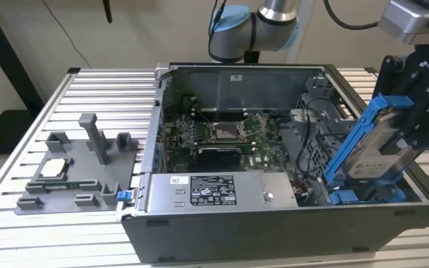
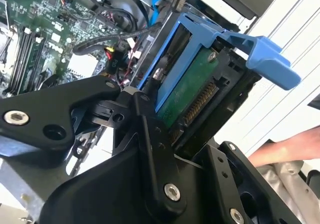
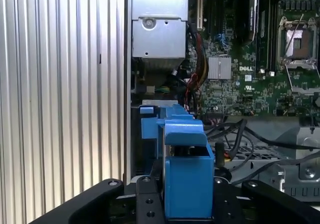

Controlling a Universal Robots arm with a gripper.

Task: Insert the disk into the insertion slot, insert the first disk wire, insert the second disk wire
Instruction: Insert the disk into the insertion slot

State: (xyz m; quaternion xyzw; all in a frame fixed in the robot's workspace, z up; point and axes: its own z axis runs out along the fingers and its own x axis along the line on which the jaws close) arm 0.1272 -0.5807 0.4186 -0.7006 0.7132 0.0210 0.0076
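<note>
Your gripper (image 1: 406,137) is clamped on the disk (image 1: 375,156), pinching it across its flat faces. You've got it tipped up on end over the corner of the open computer case (image 1: 274,234) where the insertion slot (image 1: 360,192) sits. My guess is the tilt is there so the blue carrier (image 3: 187,176) can line its lower end up with the slot's blue fittings. I can't tell whether that end is touching them yet, but the disk definitely isn't seated.

In the second wrist view the fingers (image 2: 150,129) hug the disk's green board side. No disk wires plugged in that I can make out.

The case sits on a ribbed metal table (image 1: 87,84) with a grey fixture tray (image 1: 103,176) just beside the case. A person's arm (image 2: 287,146) rests outside the case.
</note>
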